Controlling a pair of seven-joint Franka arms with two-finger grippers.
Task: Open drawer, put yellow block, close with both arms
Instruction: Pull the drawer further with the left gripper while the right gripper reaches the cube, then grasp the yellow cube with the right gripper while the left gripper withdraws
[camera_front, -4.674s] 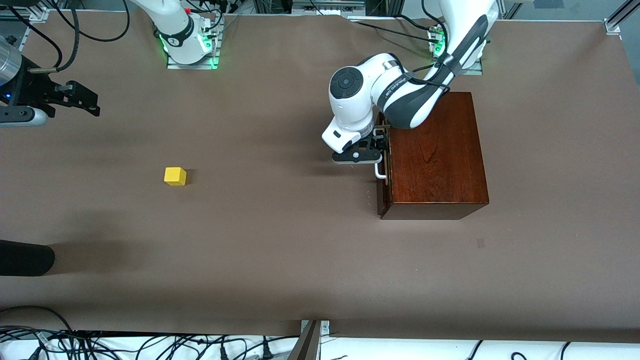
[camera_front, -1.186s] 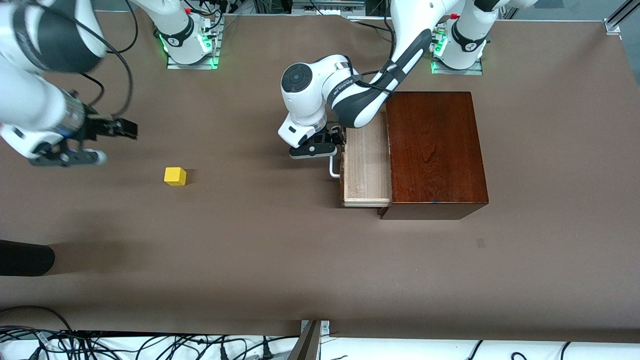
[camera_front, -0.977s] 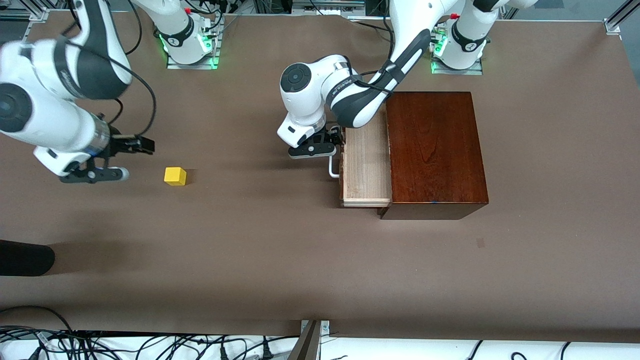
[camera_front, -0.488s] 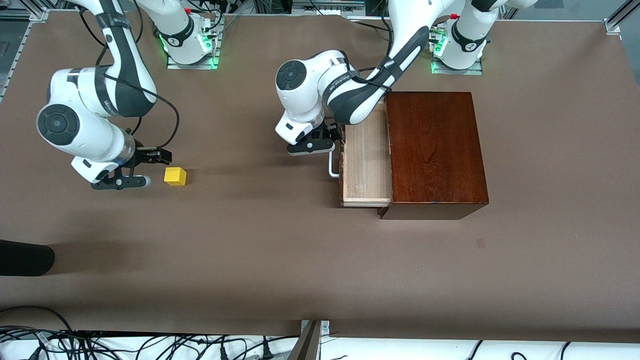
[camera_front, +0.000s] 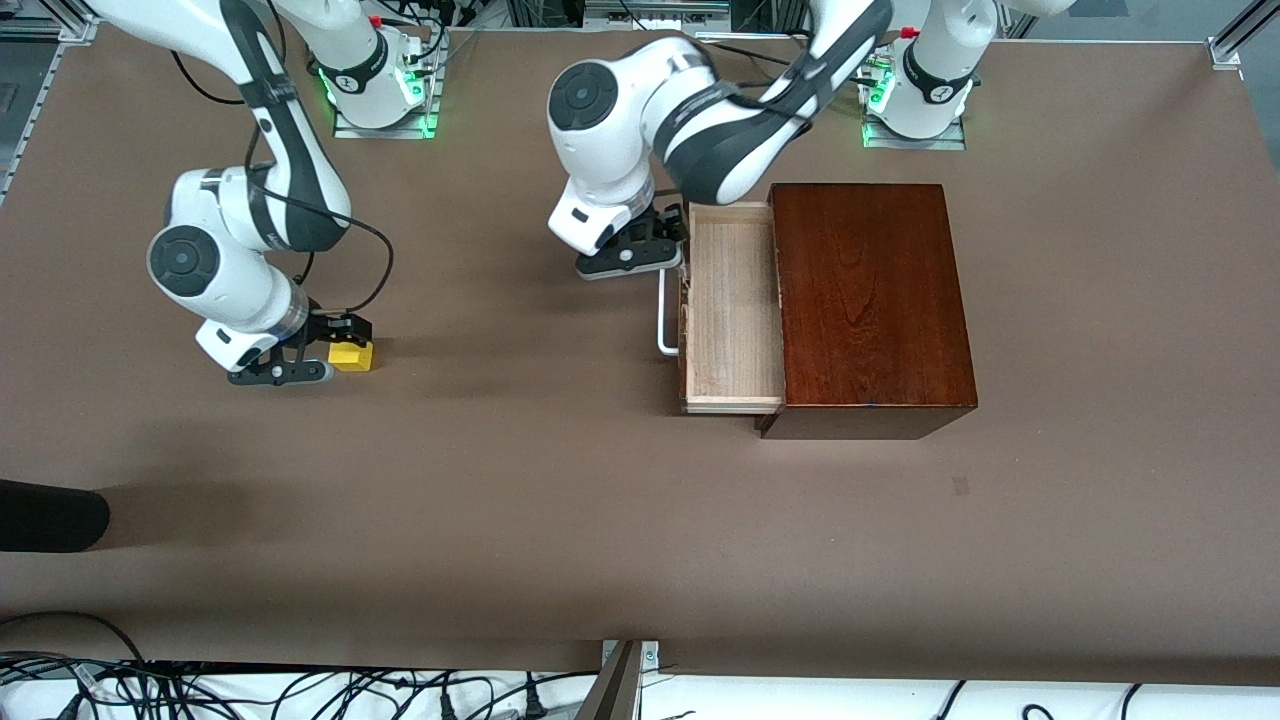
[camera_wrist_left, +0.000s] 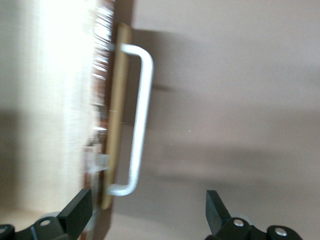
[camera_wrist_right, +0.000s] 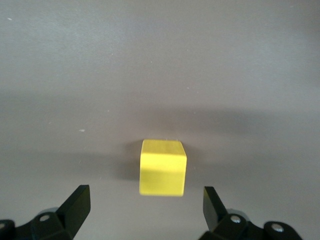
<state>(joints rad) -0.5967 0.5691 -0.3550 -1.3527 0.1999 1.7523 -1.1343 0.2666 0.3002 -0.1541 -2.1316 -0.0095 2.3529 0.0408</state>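
**Over the yellow block: grasp approach with the drawer standing open**

Toward the right arm's end of the table (camera_front: 520, 520), well apart from the drawer (camera_front: 733, 310), the yellow block (camera_front: 352, 355) rests on the bare surface. The right end effector (camera_front: 318, 352) hangs low over it with its fingers spread wide and nothing held; in the right wrist view the block (camera_wrist_right: 163, 174) sits between the two fingertips (camera_wrist_right: 75, 202), slightly off centre.

Recommended procedure for the step in hand, judged from this position:
- Centre the block between the fingers before descending.
- Keep the fingers square to two flat faces, not the corners.
- Lower until the pads cover the faces, then clench.

Beside the drawer, the left end effector (camera_front: 640, 245) hangs over the table just clear of the white handle (camera_front: 663, 315), fingers released and empty. The drawer is pulled out of the dark wooden box (camera_front: 868, 300), its pale tray exposed and empty. This arm is still moving; it should stay clear of the tray opening.
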